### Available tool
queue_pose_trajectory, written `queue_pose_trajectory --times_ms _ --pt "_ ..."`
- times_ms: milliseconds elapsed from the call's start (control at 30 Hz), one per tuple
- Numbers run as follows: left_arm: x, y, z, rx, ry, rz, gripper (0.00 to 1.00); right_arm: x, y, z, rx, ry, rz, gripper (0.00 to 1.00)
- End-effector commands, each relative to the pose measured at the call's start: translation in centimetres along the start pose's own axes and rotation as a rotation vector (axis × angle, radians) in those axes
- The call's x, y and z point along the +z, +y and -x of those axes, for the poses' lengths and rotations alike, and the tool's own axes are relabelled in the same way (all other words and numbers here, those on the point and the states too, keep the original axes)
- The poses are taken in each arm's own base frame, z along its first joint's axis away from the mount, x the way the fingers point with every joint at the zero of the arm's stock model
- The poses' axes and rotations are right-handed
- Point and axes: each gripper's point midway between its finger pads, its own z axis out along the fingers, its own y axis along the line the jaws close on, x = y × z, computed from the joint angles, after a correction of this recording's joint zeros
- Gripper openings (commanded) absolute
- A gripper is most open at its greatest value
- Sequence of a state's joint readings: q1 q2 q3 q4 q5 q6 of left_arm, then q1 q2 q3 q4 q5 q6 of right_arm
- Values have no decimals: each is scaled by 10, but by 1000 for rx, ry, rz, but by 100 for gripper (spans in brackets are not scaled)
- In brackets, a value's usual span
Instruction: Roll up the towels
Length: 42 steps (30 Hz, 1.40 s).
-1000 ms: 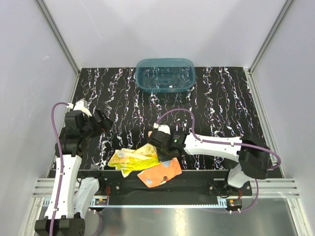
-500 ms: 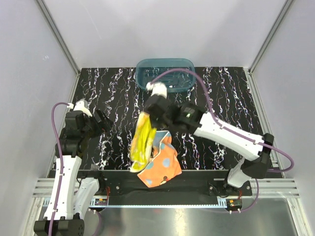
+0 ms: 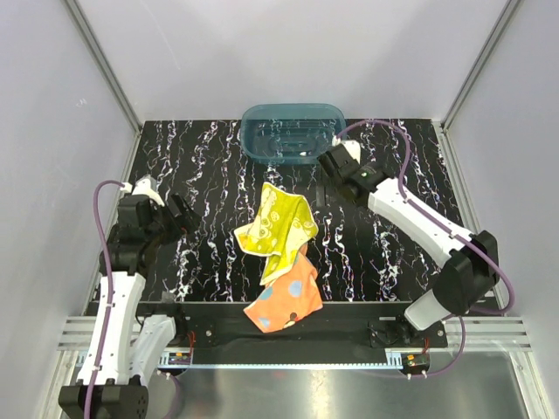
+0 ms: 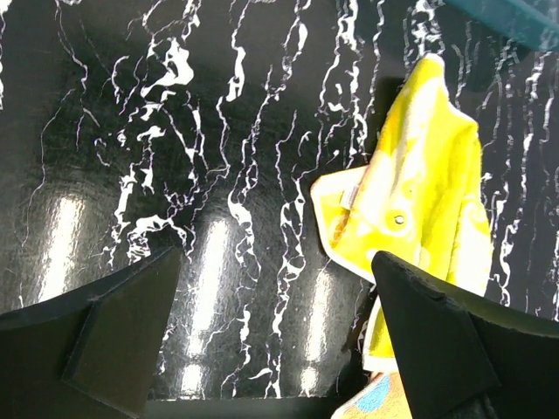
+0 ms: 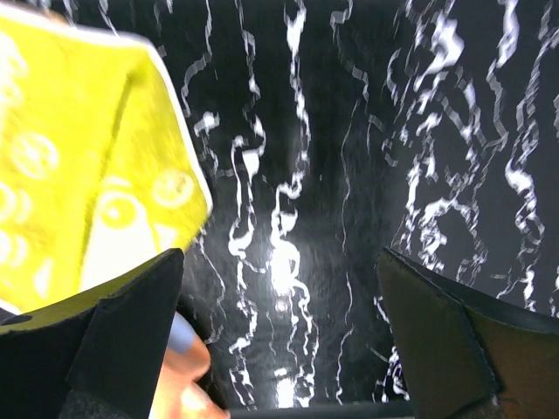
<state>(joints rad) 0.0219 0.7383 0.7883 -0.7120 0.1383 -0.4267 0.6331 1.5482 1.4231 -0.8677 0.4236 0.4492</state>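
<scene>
Progress check: basically nothing is rolled yet.

Starting at the bottom of the overhead shot, the orange towel (image 3: 284,304) sits at bottom centre, right at the near edge of the black marbled table (image 3: 393,262). It's a loose rumpled patch with its blue spots showing, and there's no roll in it at all.

Just above it, dead centre of the frame, is the yellow towel (image 3: 277,223). It lies mostly flat but skewed, with one flap folded over. Its lower corner is draped onto the top edge of the orange one, so the two overlap a bit. Not rolled either.

The left gripper (image 4: 275,253) hangs over the table at middle left of the overhead view, well apart from both towels. Its wrist camera shows the fingers spread wide with only bare table between them, and the yellow towel off at the right of that frame.

The right gripper (image 5: 279,257) is right of centre and a bit higher up, just beside the yellow towel's top corner. Its fingers are also spread wide and gripping nothing, with the yellow cloth in the upper left of its own view.

Farthest back, at top centre, is the teal tub (image 3: 293,133).

Count: two towels (one orange, one yellow), one tub, two grippers. My read is zero of two done. Each towel probably needs pulling clear of the other, then flattening, then rolling.
</scene>
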Motion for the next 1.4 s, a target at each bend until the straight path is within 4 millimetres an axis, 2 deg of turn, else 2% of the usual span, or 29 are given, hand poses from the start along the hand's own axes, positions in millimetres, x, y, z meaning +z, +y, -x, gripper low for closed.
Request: queue_pose_trajectory --times_ms 0,100,133,167,200,300,367,400,467,567,700,800,1033,1133,1333,1367 --pt "11 2 4 -9 14 31 99 -11 6 -6 40 -13 70 100" --pt "25 -8 0 27 58 37 95 -8 17 -15 53 16 136 100" --pt "37 -9 -7 42 106 60 95 -7 20 -17 53 22 144 100" --pt "42 -22 -14 78 138 45 94 -3 21 -21 47 37 142 100" --pt "55 -24 -17 97 172 80 92 -1 20 -23 44 45 137 100" --pt "79 -41 -31 127 259 87 86 3 24 -29 40 67 149 100" --pt "91 -49 -37 142 282 100 78 2 27 -33 41 82 172 100" --pt "101 -47 -42 151 305 132 74 2 27 -36 44 91 177 100" --pt "113 -57 -40 161 305 126 68 1 30 -38 45 98 195 100" --pt "131 -68 -48 208 341 151 62 1 30 -44 36 116 201 100" --pt "156 -67 -67 236 404 202 59 -1 24 -49 16 119 193 100" --pt "165 -65 -76 243 432 224 57 -4 18 -49 0 110 184 100" --pt "171 -49 -92 240 466 288 55 -8 11 -47 -20 94 170 100" --pt "171 -43 -102 240 490 300 47 -9 11 -47 -23 96 174 100" --pt "173 -35 -119 249 522 286 43 -9 9 -50 -25 103 168 100" --pt "173 -33 -121 251 528 285 39 -9 8 -51 -23 105 166 100"
